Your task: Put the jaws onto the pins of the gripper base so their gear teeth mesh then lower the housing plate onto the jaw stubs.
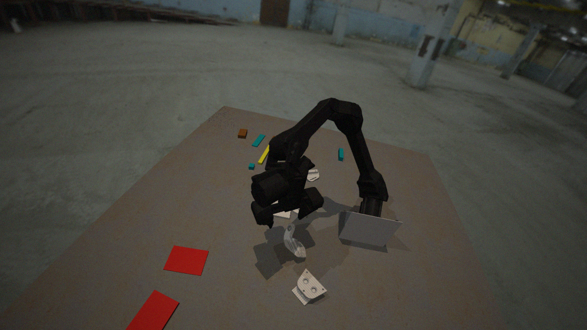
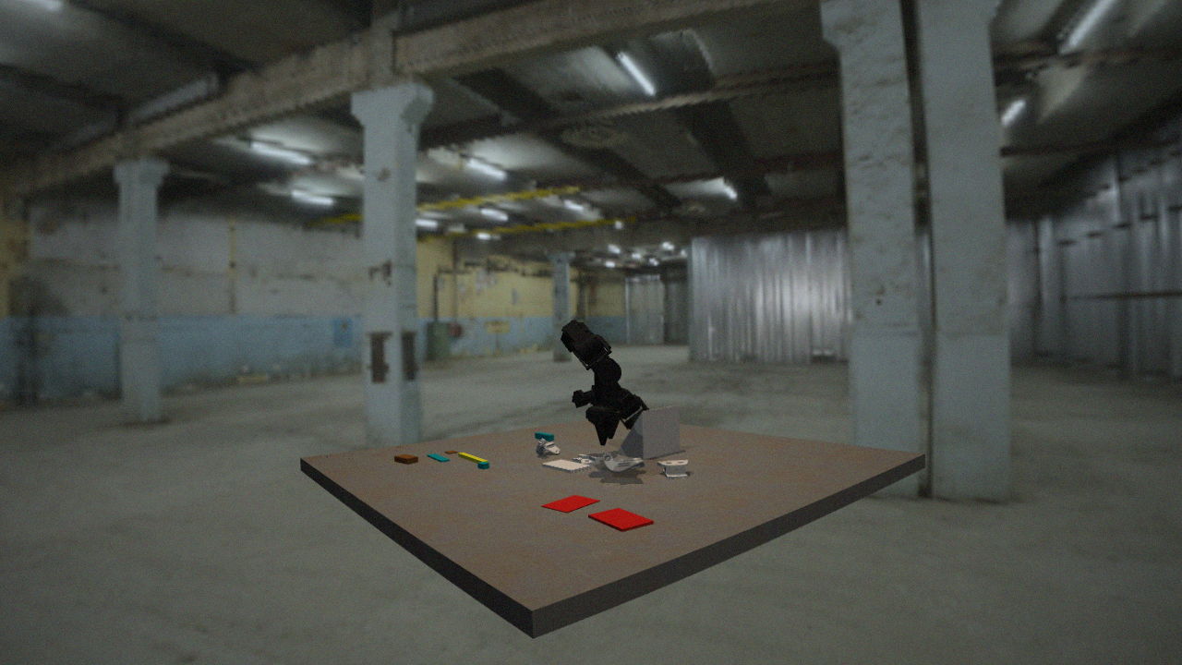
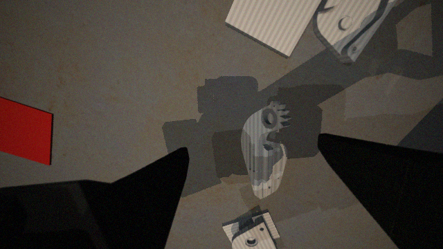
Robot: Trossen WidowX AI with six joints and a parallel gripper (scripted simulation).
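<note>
Gripper in top view hangs w/ fingers wide apart, nothing btwn them; the loose toothed jaw is on the worktop just beyond the tips, near the two-holed part, prob. the housing plate. Another pale part, poss. the second jaw, sits farther back, so neither seems mounted yet. Exterior view: fingertips point down over the loose jaw; too small to tell if it lies dead flat. Wrist view: jaw shows btwn the open fingers but lower, untouched, gear teeth & round hole at one end, body tapering off at the other. Looks like light, stiff printed plastic, ridged, so prob. decent grip, though the curved sides could make it roll or twist in a pinch; thin teeth may chip or snag. Best hold: across the thick mid-body, fingers square to its length, keeping hole & teeth free for pin & mesh.
</note>
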